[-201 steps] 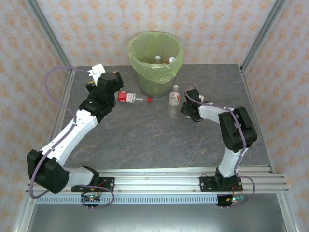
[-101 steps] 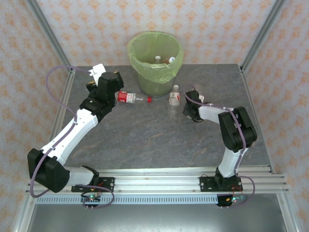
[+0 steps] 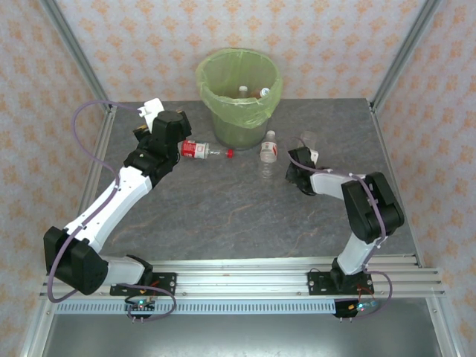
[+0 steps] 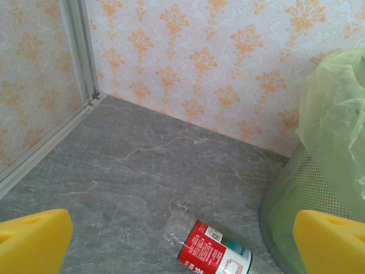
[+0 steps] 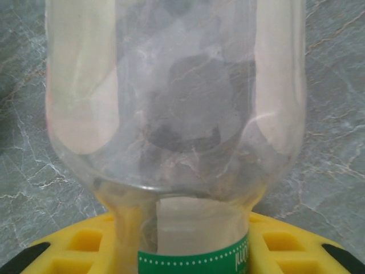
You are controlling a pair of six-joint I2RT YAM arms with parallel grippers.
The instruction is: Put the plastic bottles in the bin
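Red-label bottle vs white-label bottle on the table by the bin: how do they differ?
Label: the red-label bottle has a red wrap, the white-label bottle a white one.
Cap: red on the red-label bottle, white on the white-label bottle.
Pose: the red-label bottle lies crosswise, cap pointing right; the white-label bottle's cap points toward the far wall.
Shared: both clear plastic, on the table beside the bin.

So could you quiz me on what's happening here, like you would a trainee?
1. True or false: the left gripper is open.
2. The right gripper holds: A) a metal can, B) the green-banded bottle, C) nothing?
3. How many bottles lie ungripped on the table, outside the bin?
Key: 1 true; 2 B; 3 two, the red-labelled bottle and the white-capped bottle.
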